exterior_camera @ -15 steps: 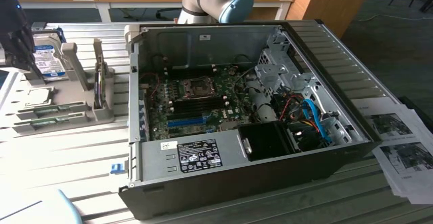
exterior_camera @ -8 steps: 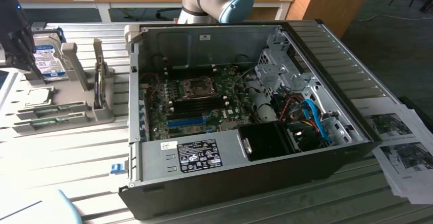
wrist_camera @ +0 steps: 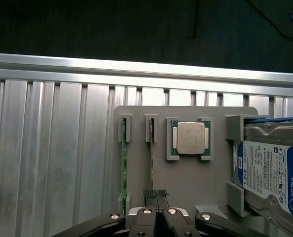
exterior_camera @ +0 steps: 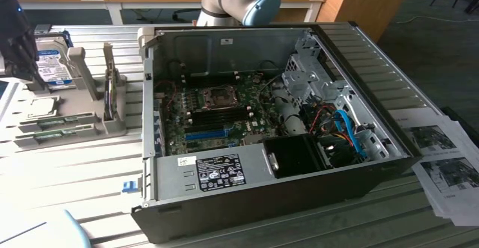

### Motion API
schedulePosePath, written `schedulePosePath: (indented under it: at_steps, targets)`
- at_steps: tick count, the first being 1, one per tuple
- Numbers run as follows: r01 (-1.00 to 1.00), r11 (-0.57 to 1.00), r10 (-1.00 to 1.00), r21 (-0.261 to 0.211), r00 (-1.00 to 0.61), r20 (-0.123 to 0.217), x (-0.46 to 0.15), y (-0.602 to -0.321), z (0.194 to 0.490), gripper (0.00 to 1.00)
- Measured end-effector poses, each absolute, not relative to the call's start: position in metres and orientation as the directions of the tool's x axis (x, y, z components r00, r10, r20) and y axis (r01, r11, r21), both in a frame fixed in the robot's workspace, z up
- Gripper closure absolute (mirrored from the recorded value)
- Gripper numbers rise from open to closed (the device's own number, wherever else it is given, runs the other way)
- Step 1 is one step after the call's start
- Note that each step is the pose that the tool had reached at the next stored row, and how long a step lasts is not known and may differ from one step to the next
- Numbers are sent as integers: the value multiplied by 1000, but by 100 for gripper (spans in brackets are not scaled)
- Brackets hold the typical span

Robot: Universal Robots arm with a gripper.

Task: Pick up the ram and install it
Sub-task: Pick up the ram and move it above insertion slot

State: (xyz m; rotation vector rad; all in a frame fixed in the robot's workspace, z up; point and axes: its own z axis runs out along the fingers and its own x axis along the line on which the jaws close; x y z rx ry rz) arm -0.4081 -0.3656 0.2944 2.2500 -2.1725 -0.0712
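Two rams stand on edge in a grey holder (wrist_camera: 186, 185): one ram (wrist_camera: 123, 168) near the holder's edge, the other ram (wrist_camera: 151, 158) beside it. They also appear as green strips, ram (exterior_camera: 56, 123) and ram (exterior_camera: 53, 137), at the exterior view's left. My gripper (wrist_camera: 156, 196) is shut with nothing between its fingertips, which hover over the end of the second ram. The dark arm wrist (exterior_camera: 15, 35) hangs above the holder. The open computer case (exterior_camera: 247, 214) shows its motherboard (exterior_camera: 217, 113) with dark memory slots.
A processor chip (wrist_camera: 190, 138) sits in the holder next to the rams, and a silver hard drive (wrist_camera: 270, 177) with a blue-white label stands at the holder's far side. Printed sheets (exterior_camera: 449, 164) lie at the exterior view's right. The robot base (exterior_camera: 239, 1) stands behind the case.
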Motion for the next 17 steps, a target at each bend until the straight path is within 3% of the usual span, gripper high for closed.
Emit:
schedulePosePath:
  at_steps: [17]
  targets:
    - [-999,-35,-999,41,34,-24,-408,-390,294,91]
